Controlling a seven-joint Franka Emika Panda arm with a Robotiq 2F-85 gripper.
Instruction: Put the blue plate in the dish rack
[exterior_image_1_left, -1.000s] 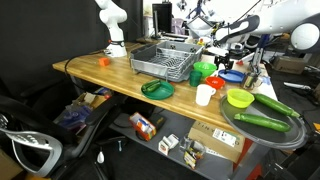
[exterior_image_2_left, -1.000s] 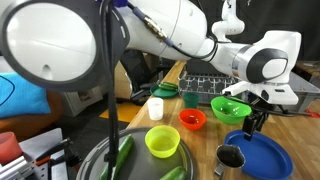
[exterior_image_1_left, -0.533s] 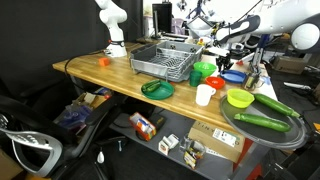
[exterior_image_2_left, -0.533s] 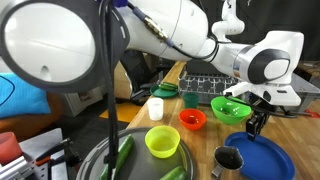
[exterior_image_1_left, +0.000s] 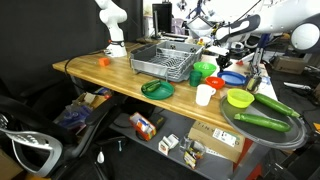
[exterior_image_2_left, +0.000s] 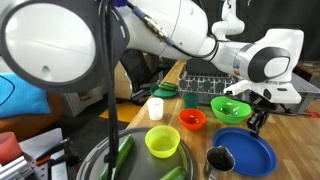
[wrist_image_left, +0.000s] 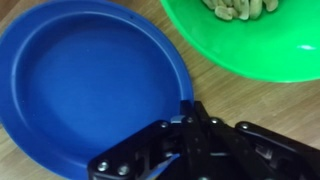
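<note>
The blue plate (wrist_image_left: 90, 80) fills the left of the wrist view, lying on the wooden table. My gripper (wrist_image_left: 190, 110) is shut on its right rim, the black fingers pinching the edge. In an exterior view the blue plate (exterior_image_2_left: 245, 154) sits near the table's front, with the gripper (exterior_image_2_left: 256, 122) coming down on its far edge. The other exterior view shows the plate (exterior_image_1_left: 232, 76) small, under the gripper (exterior_image_1_left: 224, 65). The grey wire dish rack (exterior_image_1_left: 165, 60) stands further along the table and appears behind the bowls as the dish rack (exterior_image_2_left: 205, 85).
A green bowl (wrist_image_left: 250, 40) with food sits right beside the plate, also seen as the green bowl (exterior_image_2_left: 230, 107). Nearby are a red bowl (exterior_image_2_left: 192, 119), yellow-green bowl (exterior_image_2_left: 162, 141), white cup (exterior_image_2_left: 155, 108), metal cup (exterior_image_2_left: 219, 160), dark green plate (exterior_image_1_left: 157, 89) and a round tray (exterior_image_1_left: 290, 135) with cucumbers.
The jaws have closed onto the plate's rim. In an exterior view the plate has shifted slightly to the left; the arm has barely moved.
</note>
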